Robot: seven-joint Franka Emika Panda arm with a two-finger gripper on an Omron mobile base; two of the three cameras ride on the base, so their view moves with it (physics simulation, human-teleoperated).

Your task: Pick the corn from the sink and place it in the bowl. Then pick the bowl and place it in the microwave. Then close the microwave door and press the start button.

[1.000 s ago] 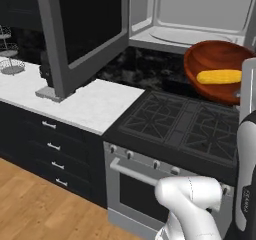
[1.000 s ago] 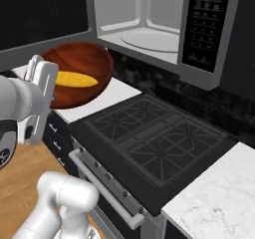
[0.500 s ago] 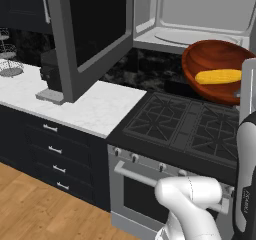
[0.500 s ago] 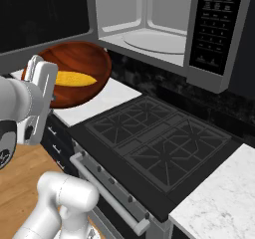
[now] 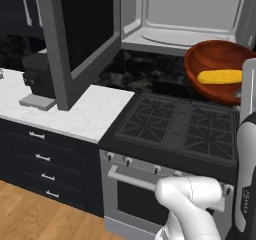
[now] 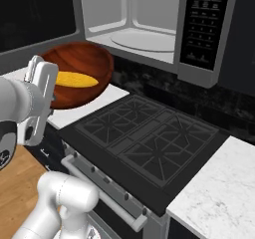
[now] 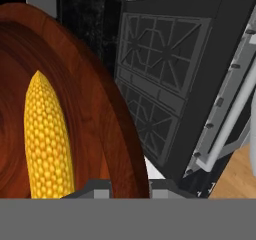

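The reddish-brown wooden bowl (image 5: 212,59) hangs in the air over the stove's edge, below and in front of the open microwave (image 5: 185,14). My gripper (image 5: 241,91) is shut on its near rim. The yellow corn (image 5: 220,76) lies inside the bowl. From the right base view the bowl (image 6: 82,63) with the corn (image 6: 74,79) sits at the left, held by the gripper (image 6: 52,89). In the hand view the corn (image 7: 47,134) lies against the bowl's wall (image 7: 125,134), with the gripper (image 7: 129,186) pinching the rim. The microwave door (image 5: 80,34) stands swung wide open to the left. The sink is out of view.
A black gas stove (image 5: 180,126) with an oven handle lies under the bowl. White counter (image 5: 75,114) to its left carries a dark appliance (image 5: 37,76). The microwave's control panel (image 6: 201,29) is on its right side, with more white counter (image 6: 219,198) beyond the stove.
The whole picture has slid a little to the left in both base views, so the base has moved. The bowl with the corn stays in the gripper, in the same place relative to the arm.
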